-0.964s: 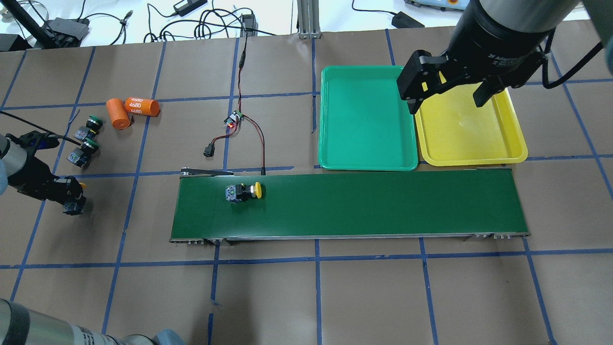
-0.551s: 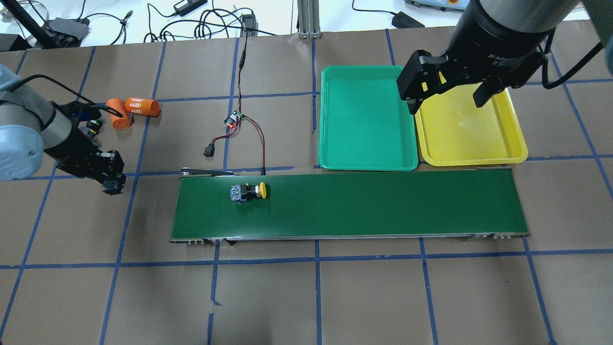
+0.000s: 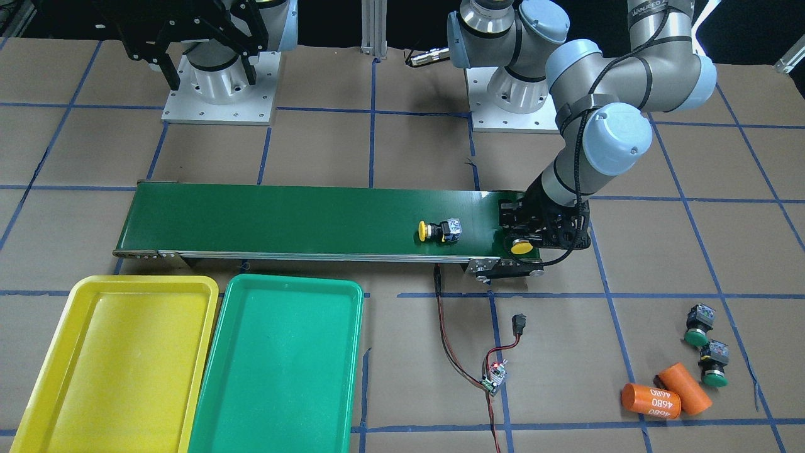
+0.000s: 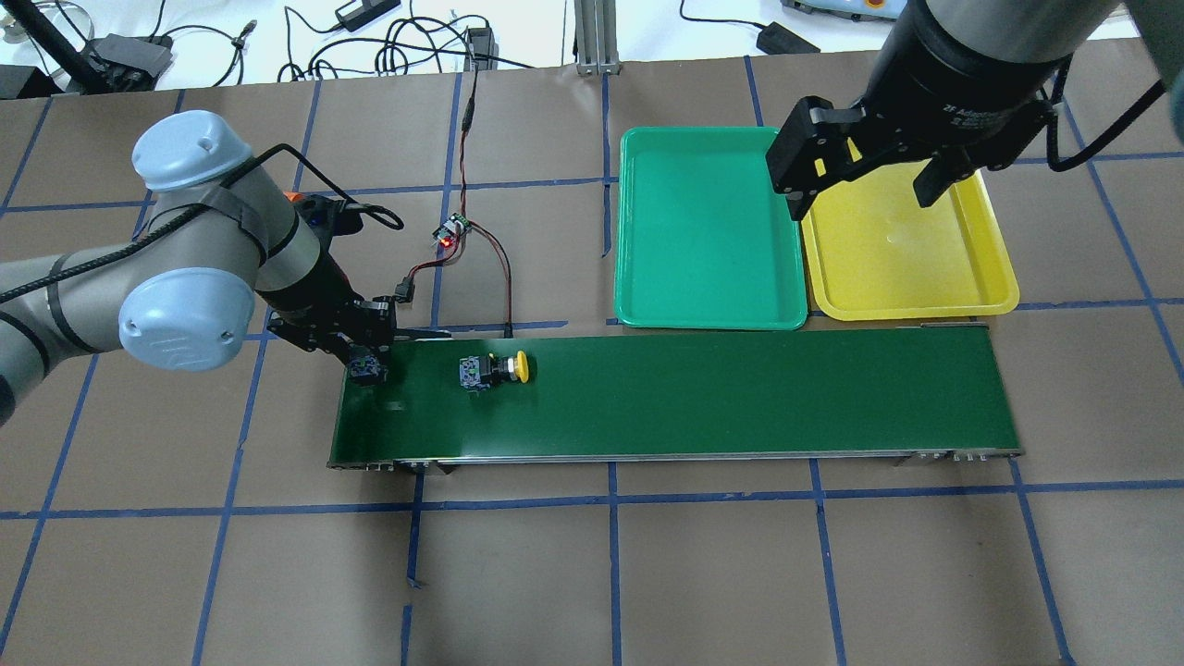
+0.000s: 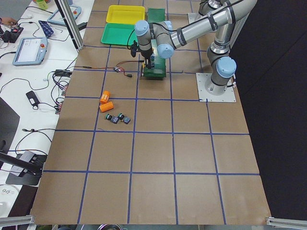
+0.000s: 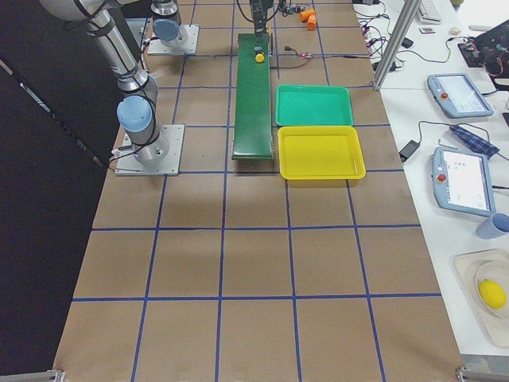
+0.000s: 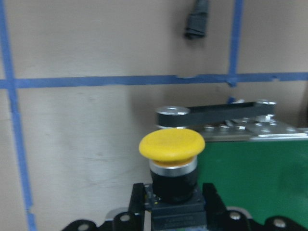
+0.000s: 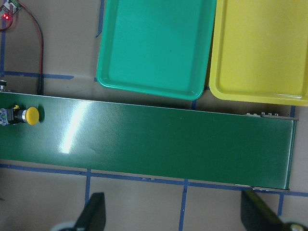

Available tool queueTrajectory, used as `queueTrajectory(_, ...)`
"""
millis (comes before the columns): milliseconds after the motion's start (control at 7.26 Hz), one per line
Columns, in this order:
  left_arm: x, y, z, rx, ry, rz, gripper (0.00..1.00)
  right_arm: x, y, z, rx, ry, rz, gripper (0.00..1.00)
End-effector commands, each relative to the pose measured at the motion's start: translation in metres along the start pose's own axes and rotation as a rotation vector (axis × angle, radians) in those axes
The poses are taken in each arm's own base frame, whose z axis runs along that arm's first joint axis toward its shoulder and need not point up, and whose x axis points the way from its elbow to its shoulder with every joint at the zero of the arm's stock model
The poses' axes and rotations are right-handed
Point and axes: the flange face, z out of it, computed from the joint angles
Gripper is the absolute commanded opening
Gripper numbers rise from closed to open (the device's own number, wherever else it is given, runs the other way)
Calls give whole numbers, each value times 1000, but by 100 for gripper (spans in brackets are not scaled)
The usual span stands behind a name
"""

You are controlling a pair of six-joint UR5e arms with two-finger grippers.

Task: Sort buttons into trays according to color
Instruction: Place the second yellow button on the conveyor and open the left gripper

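My left gripper [image 4: 366, 366] is shut on a yellow-capped button [image 7: 172, 144] and holds it over the left end of the conveyor belt [image 4: 740, 388]; it also shows in the front view [image 3: 522, 244]. A second yellow button [image 4: 495, 371] lies on its side on the belt, to the right of it. Two green buttons [image 3: 698, 326] [image 3: 714, 366] lie on the table beyond the belt's left end; my left arm hides them in the overhead view. The green tray [image 4: 708, 240] and the yellow tray [image 4: 902, 254] lie side by side behind the belt's right half. My right gripper [image 4: 869, 180] is open and empty above the belt's right half.
Two orange cylinders marked 4680 [image 3: 651, 401] [image 3: 688, 387] lie beside the green buttons. A small circuit board [image 4: 451, 231] with red and black wires and a black plug [image 4: 403, 292] sits behind the belt's left end.
My left arm has swung right from the table's left side to the belt's left end, carrying the yellow button. The button on the belt has shifted slightly right. The right arm has not moved.
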Motion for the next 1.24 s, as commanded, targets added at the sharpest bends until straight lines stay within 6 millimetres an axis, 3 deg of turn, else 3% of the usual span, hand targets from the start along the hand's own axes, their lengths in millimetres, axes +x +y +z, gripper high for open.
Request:
queueTrajectory(0, 9, 3, 25, -51, 0, -49, 71, 0, 0, 0, 0, 0, 0, 100)
queueTrajectory(138, 10, 0, 21, -30, 6, -60, 100, 0, 0, 0, 1, 0, 0, 100)
queueTrajectory(276, 11, -4, 10, -4, 35, -54, 100, 0, 0, 0, 0, 0, -1, 100)
queueTrajectory(413, 8, -17, -18, 52, 30, -43, 100, 0, 0, 0, 0, 0, -1, 100)
queueTrajectory(551, 5, -48, -62, 111, 24, -16, 100, 0, 0, 0, 0, 0, -1, 100)
queueTrajectory(689, -9, -87, -84, 129, 0, 33, 100, 0, 0, 0, 0, 0, -1, 100)
queueTrajectory(827, -47, -133, -91, 148, -26, 55, 100, 0, 0, 0, 0, 0, 0, 100)
queueTrajectory(964, -87, -179, -77, 140, -35, 136, 100, 0, 0, 0, 0, 0, 2, 100)
queueTrajectory(1102, -140, -220, -59, 134, -41, 237, 100, 0, 0, 1, -2, 0, 0, 100)
